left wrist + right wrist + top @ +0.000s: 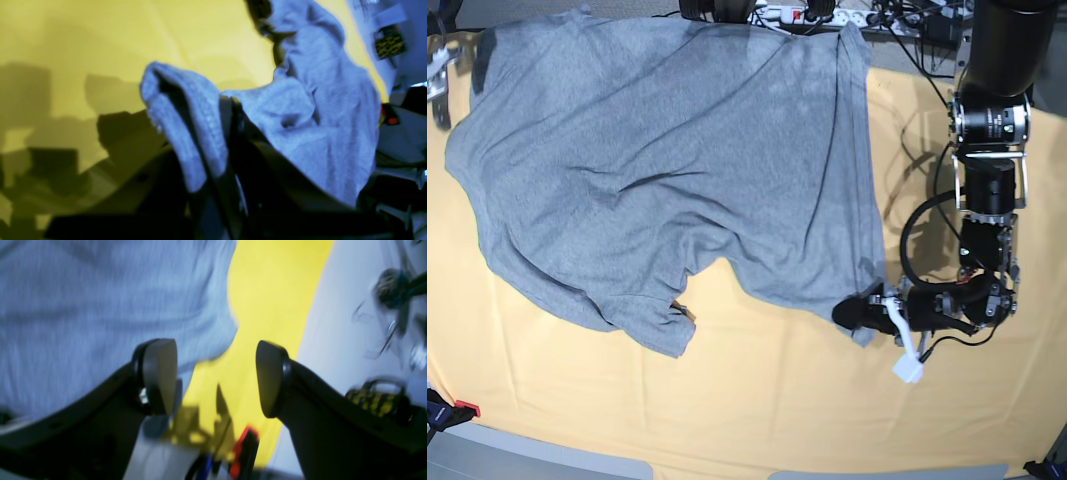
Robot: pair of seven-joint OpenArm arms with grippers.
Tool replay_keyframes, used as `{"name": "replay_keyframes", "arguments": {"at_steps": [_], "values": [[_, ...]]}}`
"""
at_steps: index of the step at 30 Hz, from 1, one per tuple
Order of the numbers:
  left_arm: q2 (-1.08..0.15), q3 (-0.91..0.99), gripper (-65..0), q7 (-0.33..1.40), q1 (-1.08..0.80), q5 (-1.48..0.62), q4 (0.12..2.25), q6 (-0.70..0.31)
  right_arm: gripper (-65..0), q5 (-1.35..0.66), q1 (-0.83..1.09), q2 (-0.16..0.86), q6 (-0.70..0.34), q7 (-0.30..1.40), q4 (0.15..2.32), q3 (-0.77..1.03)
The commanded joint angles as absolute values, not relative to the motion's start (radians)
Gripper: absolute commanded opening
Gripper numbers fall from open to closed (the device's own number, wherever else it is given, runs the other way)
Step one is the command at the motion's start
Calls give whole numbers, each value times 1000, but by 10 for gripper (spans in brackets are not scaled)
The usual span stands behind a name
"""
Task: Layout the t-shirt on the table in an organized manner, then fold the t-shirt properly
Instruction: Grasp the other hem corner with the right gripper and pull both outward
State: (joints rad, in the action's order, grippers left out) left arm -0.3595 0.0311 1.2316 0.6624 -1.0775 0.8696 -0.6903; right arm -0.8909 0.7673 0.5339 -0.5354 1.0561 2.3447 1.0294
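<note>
Base view gives me the shirt (657, 160) spread over the upper left of the table (757, 410), reaching from about 9 o'clock up to 12 and across to roughly 3. It lies mostly flat with creases running through the middle; no lettering shows on the side facing up. One sleeve juts toward 7 o'clock, with a small fold at its inner edge. The shirt's top edge runs off the far side of the table.

At about 4 o'clock my left gripper (864, 312) is clamped on the shirt's lower corner, well above the table. My left wrist view confirms it: grey cloth (200, 133) is pinched between the dark fingers (233, 133) and bunches up to either side, with the yellow cloth (100, 50) behind.

My right gripper (217, 376) shows in part at the upper left edge of the base view, and in its own wrist view, which is blurred. Its jaws stand apart with nothing between them; the left pad (160, 373) sits in front of the grey fabric (100, 306), the other over the yellow surface (273, 290).

A power strip and cables (797, 14) sit beyond the far edge at 12 o'clock.
</note>
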Motion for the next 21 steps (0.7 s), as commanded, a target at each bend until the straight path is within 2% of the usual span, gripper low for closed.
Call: {"name": "replay_keyframes", "arguments": {"at_steps": [1, 6, 13, 21], "values": [[-378, 36, -650, 1213, 699, -1106, 886, -698, -260, -894, 746, 549, -530, 1020, 2356, 1032], [-393, 36, -650, 1265, 692, -1105, 886, -698, -260, -881, 593, 549, -511, 1004, 2318, 909], [-403, 36, -650, 1284, 678, -1103, 886, -698, -260, -801, 281, 549, -469, 957, 1988, 661], [-402, 36, -650, 1283, 632, -1101, 885, -698, -260, -905, -69, 550, -567, 991, 1553, 552]]}}
